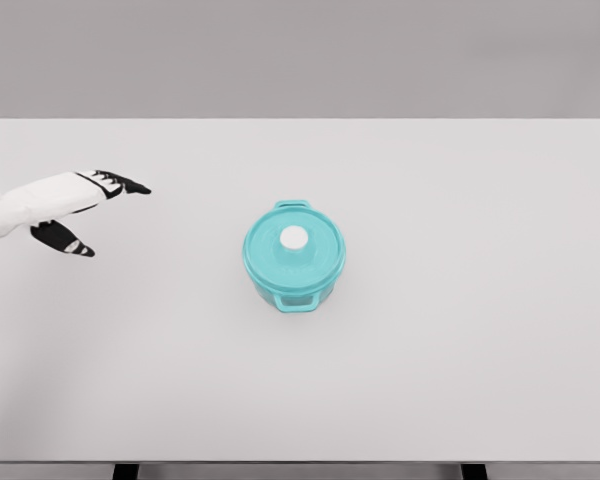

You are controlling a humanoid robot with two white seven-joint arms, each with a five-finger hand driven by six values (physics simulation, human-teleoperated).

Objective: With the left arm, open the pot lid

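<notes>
1. The table (480,350) filled most of the frame, white and flat.
2. The pot (294,257) stood just left of centre, teal, with two side handles; it appeared rigid and moderately heavy.
3. The lid (315,262) sat closed on the pot, smooth and probably slippery at the rim.
4. The left hand (85,210) hovered at the left edge, well apart from the pot, fingers spread, holding nothing.
5. The knob (294,238), white and central on the lid, looked the best hold: pinch it and lift straight up.

Left arm (25,205) cut off by left edge.
</notes>
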